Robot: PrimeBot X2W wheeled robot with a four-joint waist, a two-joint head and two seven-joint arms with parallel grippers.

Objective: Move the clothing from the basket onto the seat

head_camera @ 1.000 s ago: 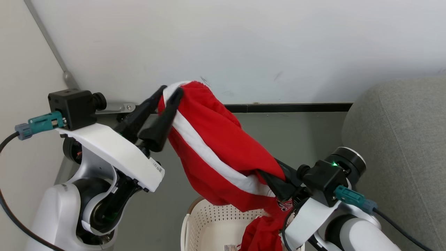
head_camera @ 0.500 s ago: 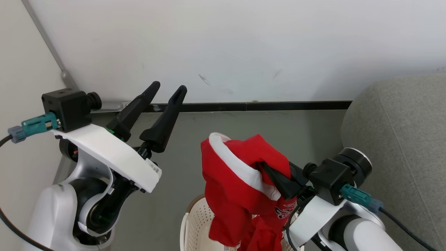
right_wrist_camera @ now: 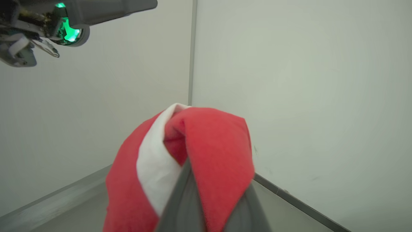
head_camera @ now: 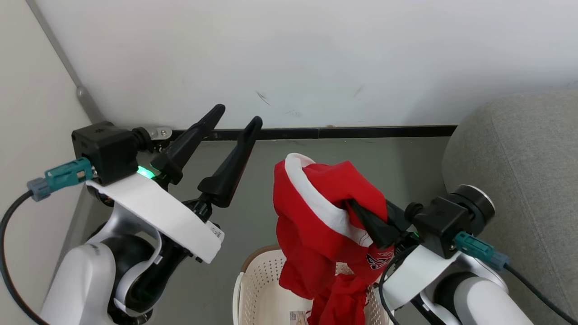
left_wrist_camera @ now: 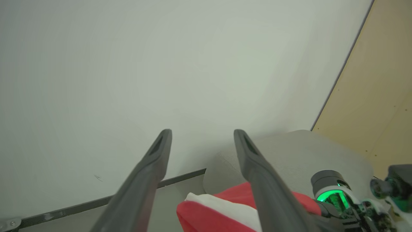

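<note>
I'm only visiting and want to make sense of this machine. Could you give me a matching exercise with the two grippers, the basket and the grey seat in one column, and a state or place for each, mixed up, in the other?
Things:
1. left gripper
2. right gripper
3. basket
4. seat

States or places:
A. grey, at the right edge of the head view
B. open, nothing between its fingers
C. shut on the red clothing
D. cream, at the bottom of the head view, below the hanging clothing

Pairs: 1-B, 2-C, 3-D, 4-A
</note>
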